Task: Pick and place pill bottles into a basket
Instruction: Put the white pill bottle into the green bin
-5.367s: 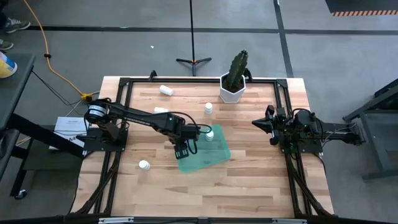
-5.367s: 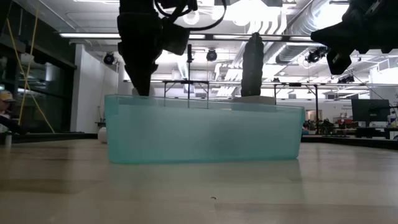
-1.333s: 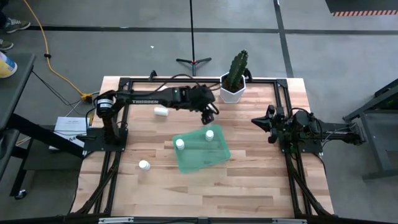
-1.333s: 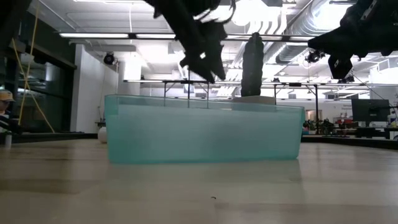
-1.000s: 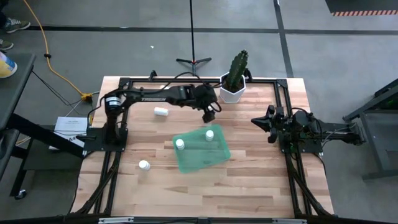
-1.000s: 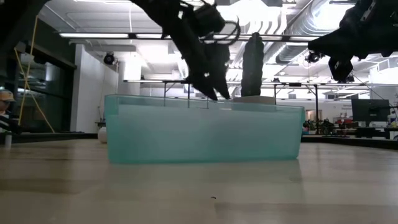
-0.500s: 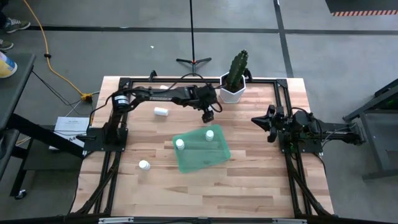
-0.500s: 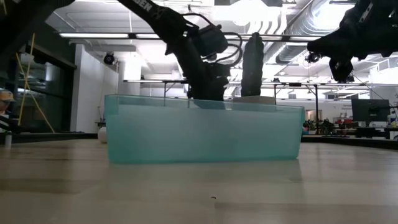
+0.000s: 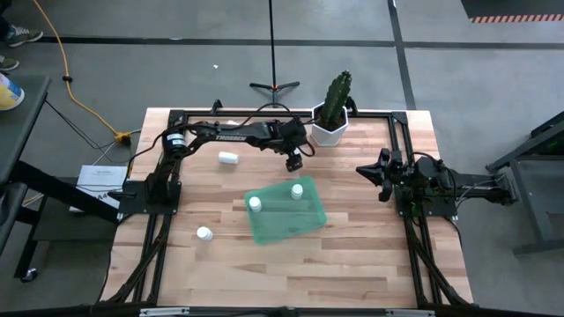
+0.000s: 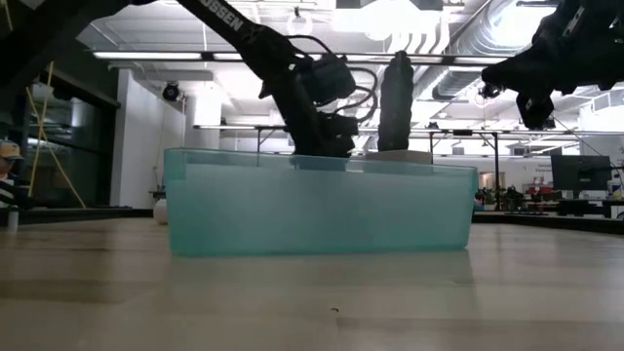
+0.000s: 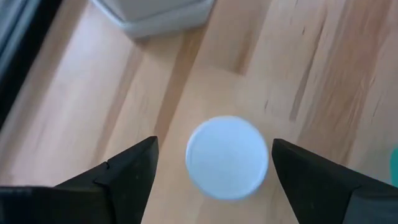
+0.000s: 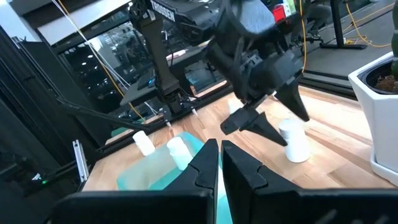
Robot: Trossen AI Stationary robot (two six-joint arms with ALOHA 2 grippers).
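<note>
A white pill bottle (image 11: 227,157) stands upright on the table in front of the cactus pot. My left gripper (image 11: 213,148) hangs over it, open, one finger on either side of the cap and apart from it; the left wrist view shows that bottle (image 12: 293,142) between the spread fingers. The teal basket (image 9: 286,216) lies mid-table with two bottles (image 9: 255,203) (image 9: 297,190) upright in it. Another bottle (image 9: 228,158) lies on its side at the far left, and one (image 9: 204,233) stands near the left. My right gripper (image 9: 363,173) waits shut at the right.
The white hexagonal cactus pot (image 9: 330,125) stands close beyond my left gripper at the table's far edge. A black frame (image 9: 176,119) runs round the tabletop. In the low view the basket wall (image 10: 317,205) hides the left fingertips.
My left gripper has sunk toward the upright bottle by the cactus pot, dropping behind the basket's rim in the low view, and has stayed open. The bottles and basket have kept their places.
</note>
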